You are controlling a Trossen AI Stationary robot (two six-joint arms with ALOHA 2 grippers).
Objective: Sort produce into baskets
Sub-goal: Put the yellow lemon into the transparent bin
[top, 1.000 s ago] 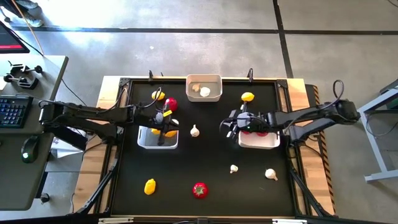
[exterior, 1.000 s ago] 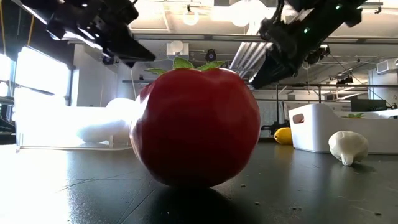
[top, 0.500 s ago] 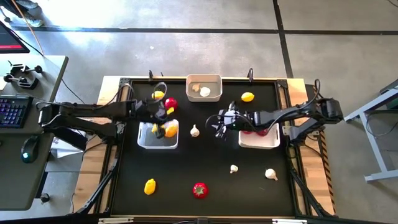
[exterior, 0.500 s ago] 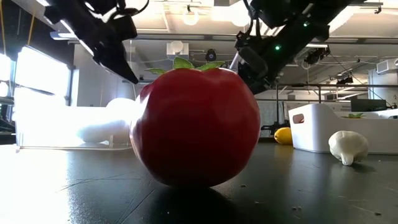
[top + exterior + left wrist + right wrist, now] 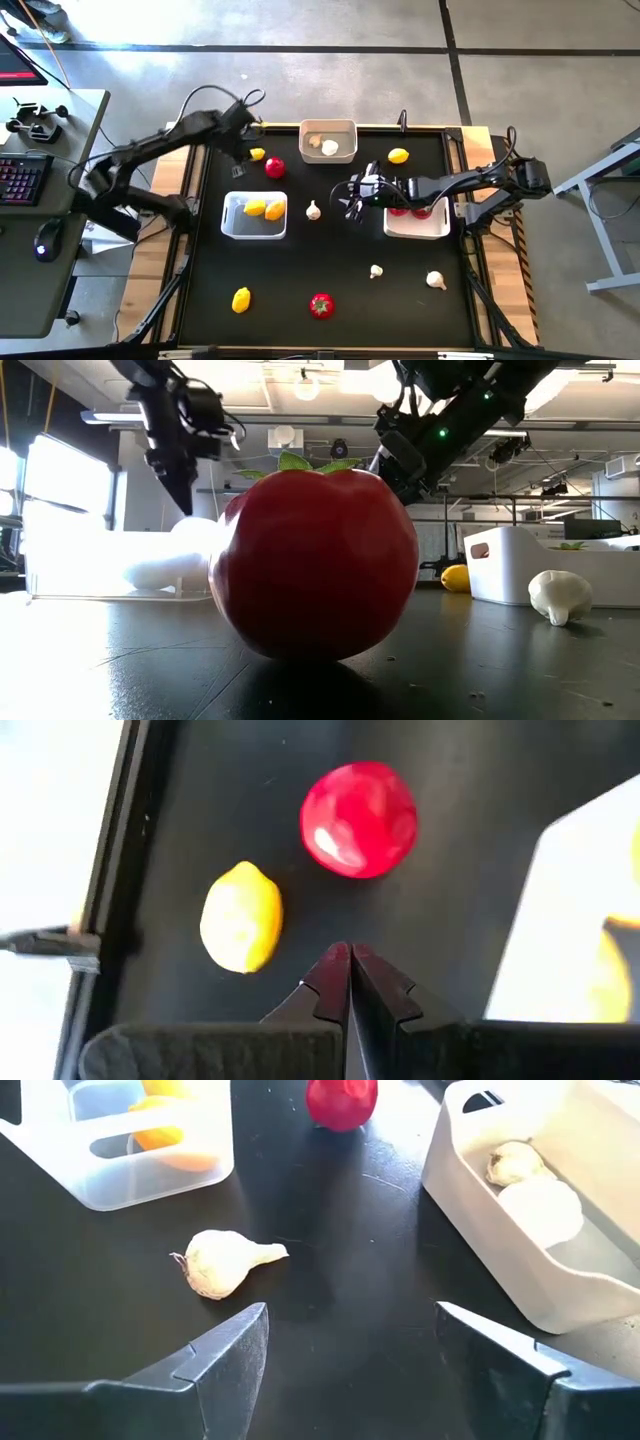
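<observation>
Now the right gripper (image 5: pixel 352 198) holds still near the garlic (image 5: pixel 313 210)!
Jaws spread, tomato dropped; left gripper (image 5: pixel 243 152), shut, has lifted upper left.

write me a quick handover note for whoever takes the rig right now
Left gripper: shut, empty, above the lemon and tomato near the table's far left.
Right gripper: open, empty, facing the garlic mid-table.
Done: two lemons in the left basket, garlic in the far basket, tomatoes in the right basket.
Left: three lemons, two tomatoes and three garlic elsewhere on the table.
</observation>
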